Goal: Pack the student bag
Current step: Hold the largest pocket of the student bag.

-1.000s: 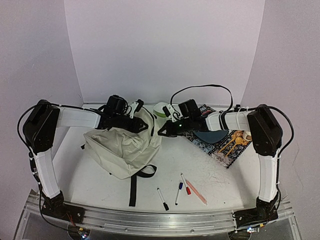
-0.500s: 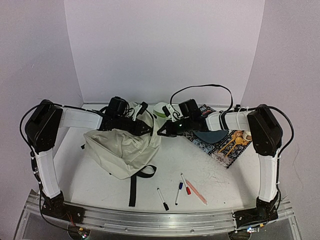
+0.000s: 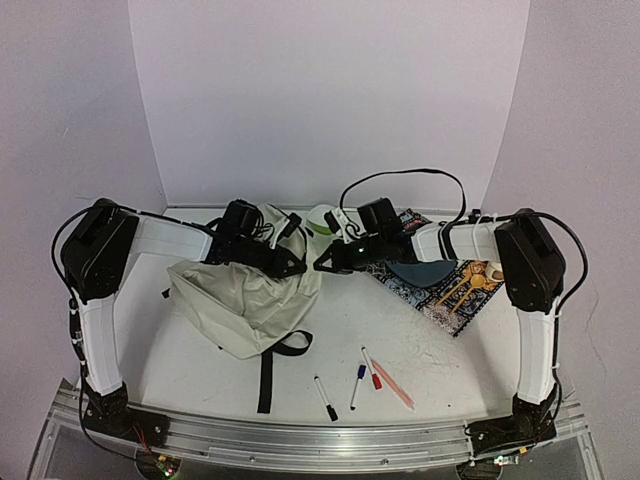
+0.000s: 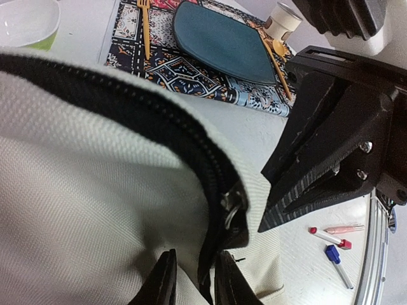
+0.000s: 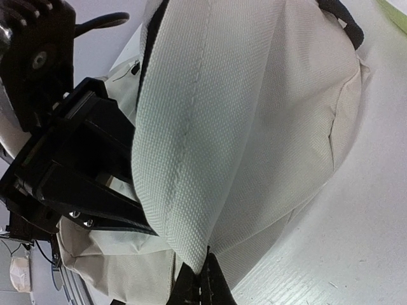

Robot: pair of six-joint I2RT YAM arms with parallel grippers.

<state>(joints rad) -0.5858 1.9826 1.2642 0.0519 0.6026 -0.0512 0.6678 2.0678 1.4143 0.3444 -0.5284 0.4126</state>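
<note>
Currently the student bag (image 3: 245, 300) is laid on the table's (image 3: 430, 345) left half. Its black zipper edge is pinched between the nearly closed left gripper (image 4: 194, 283), and a cream fold is clamped in the tightly closed right gripper (image 5: 202, 279).

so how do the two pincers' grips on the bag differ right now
The left pincer sits astride the black zipper of the student bag, fingers a little apart. The right pincer is pinched almost closed on a plain cream fold. The left one reaches in from the left side of the top view, the right one from the right. Both hold the bag's upper edge, close together.
</note>
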